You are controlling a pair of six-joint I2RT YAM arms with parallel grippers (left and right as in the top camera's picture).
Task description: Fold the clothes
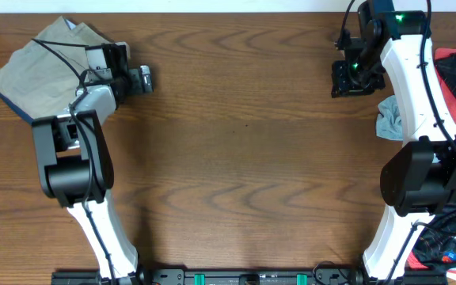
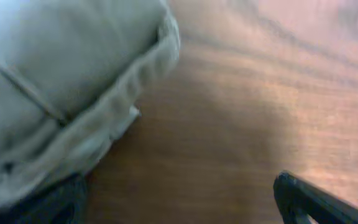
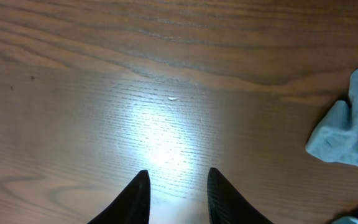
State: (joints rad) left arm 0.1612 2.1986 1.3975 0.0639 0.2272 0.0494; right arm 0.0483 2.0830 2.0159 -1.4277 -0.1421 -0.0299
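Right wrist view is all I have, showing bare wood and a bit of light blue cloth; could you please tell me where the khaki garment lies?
Observer: From overhead, the khaki garment lies at the far left corner of the table, well away from your arm.
Operator: Thank you. Is the left end effector holding it?
Observer: No. The left end effector is open and empty, with its fingertips over bare wood just right of the garment.
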